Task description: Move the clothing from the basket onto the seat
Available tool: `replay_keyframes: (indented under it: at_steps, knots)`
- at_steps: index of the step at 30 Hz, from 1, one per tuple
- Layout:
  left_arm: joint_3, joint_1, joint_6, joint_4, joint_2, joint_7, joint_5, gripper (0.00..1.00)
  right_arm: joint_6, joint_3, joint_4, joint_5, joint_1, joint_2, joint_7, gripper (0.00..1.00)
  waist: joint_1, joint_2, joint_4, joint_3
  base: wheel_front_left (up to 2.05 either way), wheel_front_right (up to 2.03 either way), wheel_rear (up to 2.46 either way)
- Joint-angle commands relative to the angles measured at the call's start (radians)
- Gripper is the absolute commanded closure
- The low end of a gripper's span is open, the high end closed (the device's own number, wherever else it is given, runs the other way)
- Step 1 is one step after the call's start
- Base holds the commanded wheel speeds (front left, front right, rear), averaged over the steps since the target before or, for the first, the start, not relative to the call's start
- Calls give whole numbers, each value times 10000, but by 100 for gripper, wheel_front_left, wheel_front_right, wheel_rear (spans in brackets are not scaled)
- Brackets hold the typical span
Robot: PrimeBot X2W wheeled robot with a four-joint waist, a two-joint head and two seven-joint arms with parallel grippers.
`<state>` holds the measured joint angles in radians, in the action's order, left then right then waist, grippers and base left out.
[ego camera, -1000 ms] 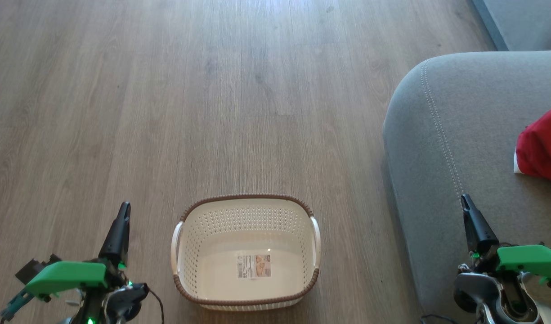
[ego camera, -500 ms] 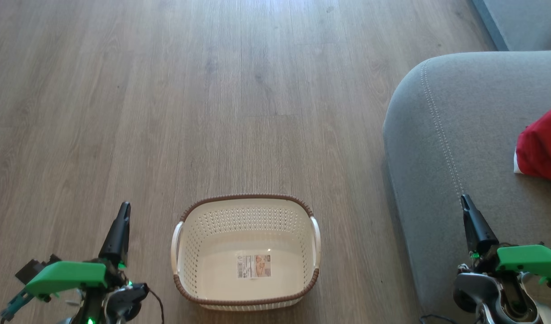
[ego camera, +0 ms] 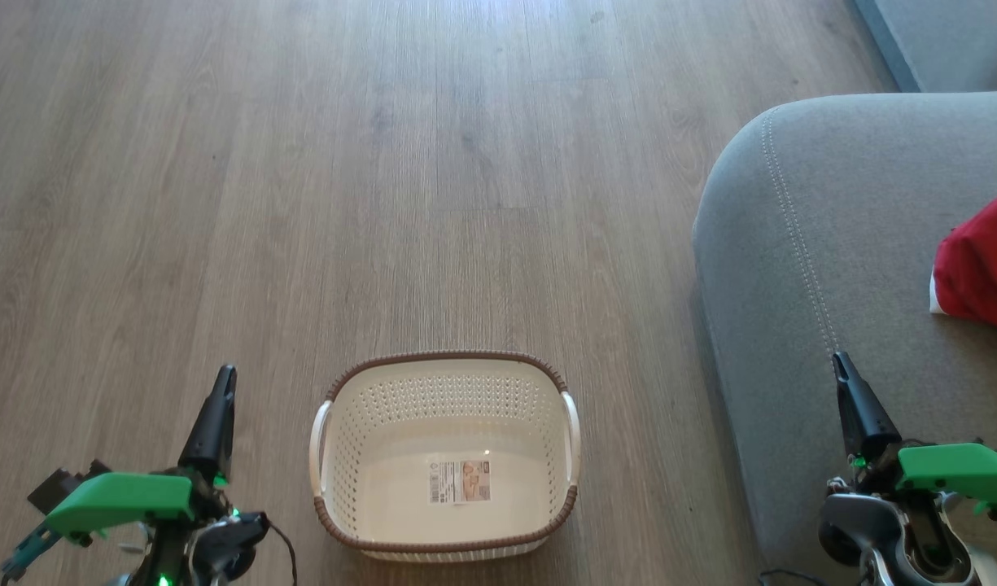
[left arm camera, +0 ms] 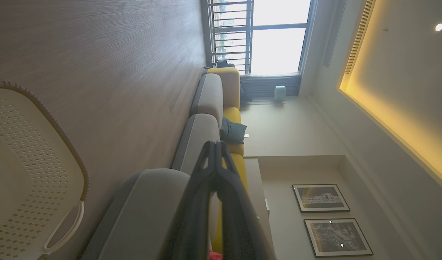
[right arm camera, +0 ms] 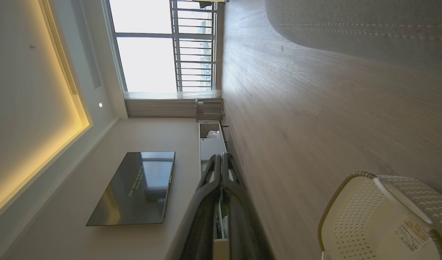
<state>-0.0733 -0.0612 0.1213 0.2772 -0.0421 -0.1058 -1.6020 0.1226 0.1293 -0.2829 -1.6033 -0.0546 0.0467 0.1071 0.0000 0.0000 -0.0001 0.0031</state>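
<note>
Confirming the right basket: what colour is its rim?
Brown, braided-look, on the basket; clearest in head view.

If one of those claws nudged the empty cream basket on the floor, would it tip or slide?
Probably slide: the basket sits on a smooth wood floor and looks light, being empty with thin perforated walls. Tipping seems unlikely, since it is wide and low. Lifted by one white handle, it would likely hang tilted but keep its stiff-looking shape.

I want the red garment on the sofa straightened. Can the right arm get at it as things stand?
Probably yes. The right gripper hangs by the seat, with only bare upholstery between it and the red clothing. It is shut, so it must open first.
</note>
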Motion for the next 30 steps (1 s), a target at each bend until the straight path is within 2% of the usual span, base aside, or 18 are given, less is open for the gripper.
replay_keyframes:
  at_steps: [1,30]
  knots:
    - [-403,-469,94,-318,-81,-74,-67,100,81,-161,382,-57,-533,47,56,100,0,0,1,0,0,0,0]
    - [-403,-469,94,-319,-81,-74,-68,100,81,-154,382,-52,-533,43,62,100,0,0,1,0,0,0,0]
